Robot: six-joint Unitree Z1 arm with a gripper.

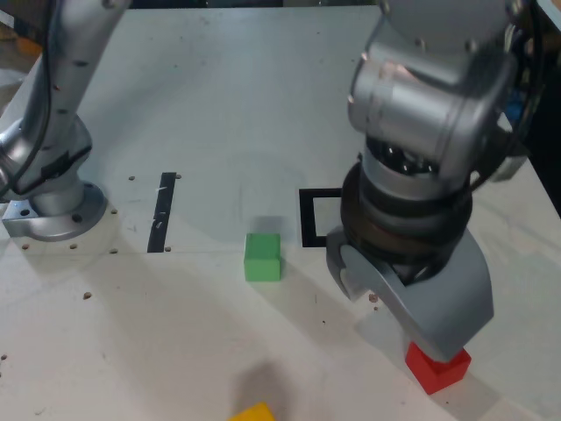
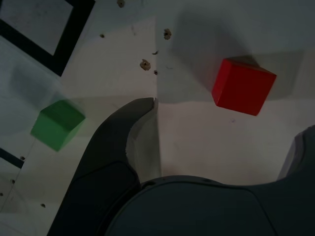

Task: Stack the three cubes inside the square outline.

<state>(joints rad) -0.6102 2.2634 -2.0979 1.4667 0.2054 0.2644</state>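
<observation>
Red cube on surface, below and ahead of fingers of hand; hand spread wide, holding nothing.

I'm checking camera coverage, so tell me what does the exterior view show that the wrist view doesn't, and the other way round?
Only the exterior view shows the yellow cube at its bottom edge, the thin black tape strip, and a second arm's base at its left. Only the wrist view shows the open pincer from inside, with the red cube ahead of it, untouched. Both show the red cube, the green cube and the empty square outline.
</observation>
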